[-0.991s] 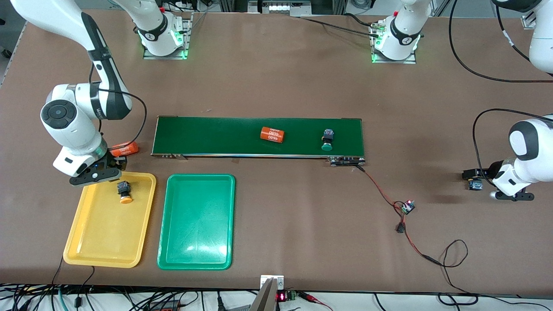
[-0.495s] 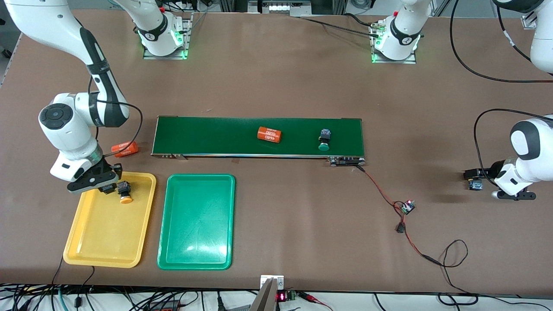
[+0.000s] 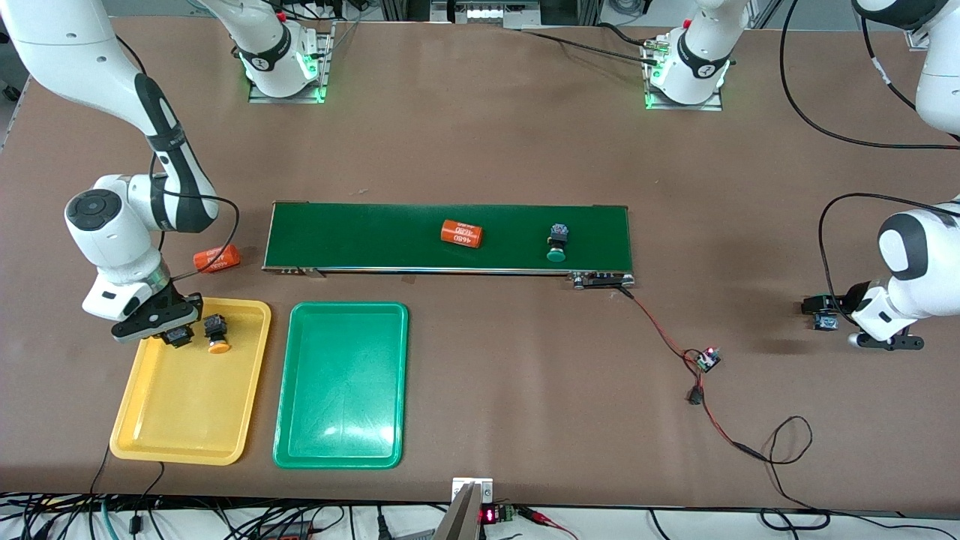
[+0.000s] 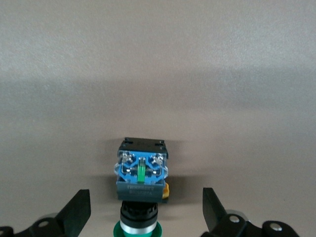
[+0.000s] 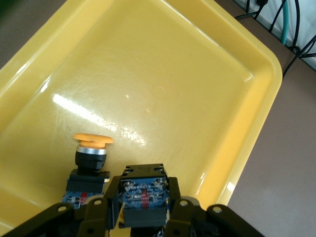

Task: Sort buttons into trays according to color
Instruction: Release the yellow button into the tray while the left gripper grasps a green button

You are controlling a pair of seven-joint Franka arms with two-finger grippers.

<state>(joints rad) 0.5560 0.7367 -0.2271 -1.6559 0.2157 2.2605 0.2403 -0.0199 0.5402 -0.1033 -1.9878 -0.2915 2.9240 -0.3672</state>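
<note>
My right gripper (image 3: 171,331) hangs low over the yellow tray (image 3: 180,420), at its end farther from the front camera. It is shut on a button (image 5: 143,195) whose black body shows while its cap is hidden. A yellow-capped button (image 3: 217,334) lies in that tray beside the held one. The green tray (image 3: 341,390) holds nothing. A green-capped button (image 3: 556,241) rides on the dark green belt (image 3: 360,236). Near the left arm's end of the table, another green button (image 4: 141,180) lies on the table between the spread fingers of my open left gripper (image 4: 145,215), untouched.
One orange cylinder (image 3: 460,233) lies on the belt. A second cylinder (image 3: 216,258) rests on the table just off the belt's end, beside the yellow tray. Red and black wires with a small board (image 3: 706,358) trail from the belt toward the front edge.
My right gripper has carried its button over the yellow tray, toward the front edge. The belt's cylinder and green button have drifted toward the right arm's end. The left arm has barely moved.
</note>
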